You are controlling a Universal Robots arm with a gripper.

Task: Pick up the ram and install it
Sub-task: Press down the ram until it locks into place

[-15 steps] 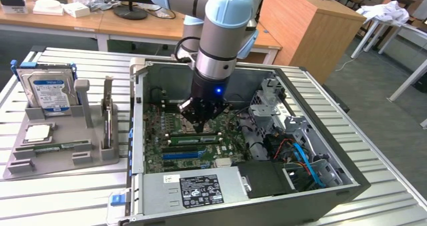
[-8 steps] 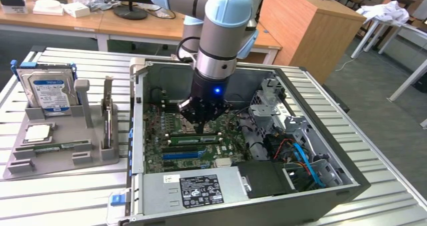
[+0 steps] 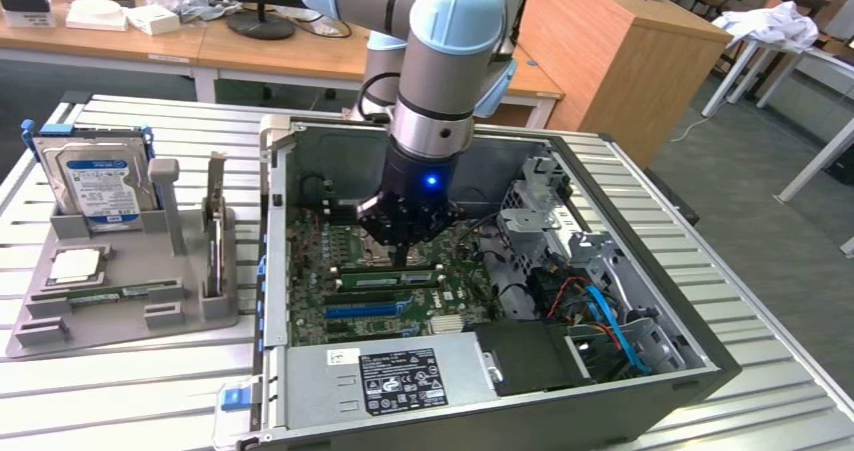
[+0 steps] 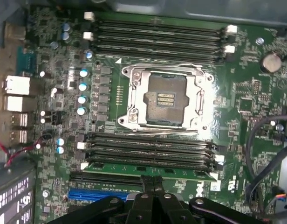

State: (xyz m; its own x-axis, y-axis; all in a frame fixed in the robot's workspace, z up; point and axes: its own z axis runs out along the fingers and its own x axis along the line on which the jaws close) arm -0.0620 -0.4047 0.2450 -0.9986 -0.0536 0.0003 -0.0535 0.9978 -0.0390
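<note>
The ram (image 4: 148, 171) is a long green stick standing in the memory slot nearest the blue slot, beside the CPU socket (image 4: 164, 100). In the exterior view the ram (image 3: 390, 277) shows a white label inside the open computer case (image 3: 287, 271). My gripper (image 4: 153, 183) points straight down over the middle of the stick. Its two black fingers are pressed together, shut, with their tips at the ram's top edge. I cannot tell whether they touch it. Seen from outside, the gripper (image 3: 404, 259) hangs low inside the case, above the motherboard.
Beside the case, on the exterior view's left, a grey holder (image 3: 40, 336) carries a blue-labelled hard drive (image 3: 96, 181), a square silver CPU chip (image 3: 76, 264) and another narrow green stick (image 3: 114, 293). Drive cage and cables (image 3: 601, 311) crowd the case's right side. The power supply (image 3: 400, 376) sits in front.
</note>
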